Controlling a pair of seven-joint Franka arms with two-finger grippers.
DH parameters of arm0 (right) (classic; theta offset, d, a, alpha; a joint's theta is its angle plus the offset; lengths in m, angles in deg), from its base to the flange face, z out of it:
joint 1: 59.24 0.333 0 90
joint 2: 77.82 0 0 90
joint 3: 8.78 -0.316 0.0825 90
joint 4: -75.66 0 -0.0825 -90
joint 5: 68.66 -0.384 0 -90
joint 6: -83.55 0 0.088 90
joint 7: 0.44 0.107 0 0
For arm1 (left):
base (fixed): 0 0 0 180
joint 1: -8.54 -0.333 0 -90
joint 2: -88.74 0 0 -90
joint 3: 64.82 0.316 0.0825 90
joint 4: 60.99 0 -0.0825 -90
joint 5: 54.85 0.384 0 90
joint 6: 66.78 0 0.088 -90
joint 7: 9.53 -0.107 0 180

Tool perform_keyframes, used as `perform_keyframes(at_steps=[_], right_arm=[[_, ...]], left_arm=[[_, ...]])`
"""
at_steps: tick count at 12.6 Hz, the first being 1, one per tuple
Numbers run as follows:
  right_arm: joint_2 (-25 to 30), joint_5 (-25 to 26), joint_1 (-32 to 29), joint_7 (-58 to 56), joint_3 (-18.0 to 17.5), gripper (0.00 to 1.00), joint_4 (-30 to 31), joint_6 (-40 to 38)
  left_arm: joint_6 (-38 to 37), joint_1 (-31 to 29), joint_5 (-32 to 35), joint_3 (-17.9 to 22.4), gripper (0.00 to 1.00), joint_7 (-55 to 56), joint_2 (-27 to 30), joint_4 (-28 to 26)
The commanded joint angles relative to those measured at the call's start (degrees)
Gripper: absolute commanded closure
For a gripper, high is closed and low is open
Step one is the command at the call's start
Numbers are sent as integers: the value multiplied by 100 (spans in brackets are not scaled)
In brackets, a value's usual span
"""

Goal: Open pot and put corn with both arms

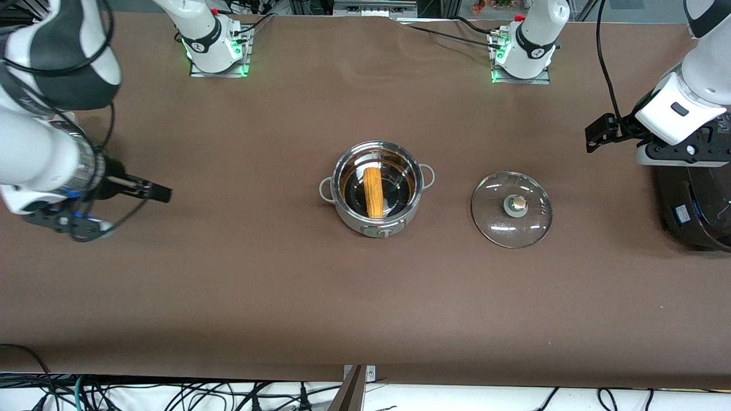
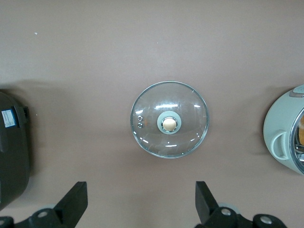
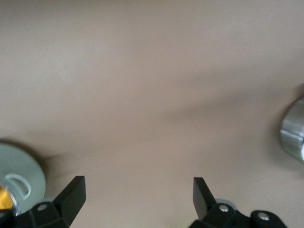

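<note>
The corn (image 1: 373,192) lies in the open pot (image 1: 377,193) at frame centre; its lid (image 1: 511,209) rests beside it on the table (image 1: 285,285). Left claw (image 2: 141,204) and right claw (image 3: 138,202) both hang wide open, empty, at the frame's edges.

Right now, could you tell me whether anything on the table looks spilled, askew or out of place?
Nothing stands out. The corn lies inside the open pot, and the lid rests flat on the table beside it, knob up. Both pincers, left and right, are open and empty.
</note>
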Motion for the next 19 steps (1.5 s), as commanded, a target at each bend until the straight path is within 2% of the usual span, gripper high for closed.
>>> perform_keyframes(at_steps=[1, 2, 3, 5, 6, 7, 8, 9, 10, 11, 15, 19], right_arm=[[1469, -129, -233, -40, 244, 0, 2042, 992], [1796, -129, -348, -49, 271, 0, 2502, 1223], [1895, -129, -375, -40, 410, 0, 2594, 1199], [2123, -225, -384, -40, 710, 0, 2604, 936], [2220, -261, -384, -92, 719, 0, 2569, 944], [2308, -513, -401, -162, 745, 0, 2568, 1005], [2318, -455, -454, -537, 746, 0, 2568, 1031], [2335, -376, -533, -1620, 754, 0, 2568, 1023], [2336, -375, -603, -2527, 876, 0, 2568, 1014], [2336, -410, -612, -2788, 1051, 0, 2568, 1014], [2353, -410, -551, -2774, 1106, 0, 2604, 979], [2011, -410, -525, -2730, 1062, 0, 2173, 689]], left_arm=[[84, 55, -109, 57, 0, -57, 132, -110], [84, 55, -109, 57, 0, -57, 132, -110], [84, 55, -109, 57, 0, -57, 132, -110], [58, 55, -109, 57, 0, -57, 132, -110], [58, 55, -109, 57, 0, -57, 132, -110], [58, 55, -109, 57, 0, -57, 132, -110], [58, 55, -109, 57, 0, -57, 132, -110], [58, 55, -109, 57, 0, -57, 132, -110], [58, 55, -109, 57, 0, -57, 132, -110], [58, 55, -109, 57, 0, -57, 132, -110], [58, 55, -109, 57, 0, -57, 132, -119], [58, 55, -109, 57, 0, -57, 132, -110]])
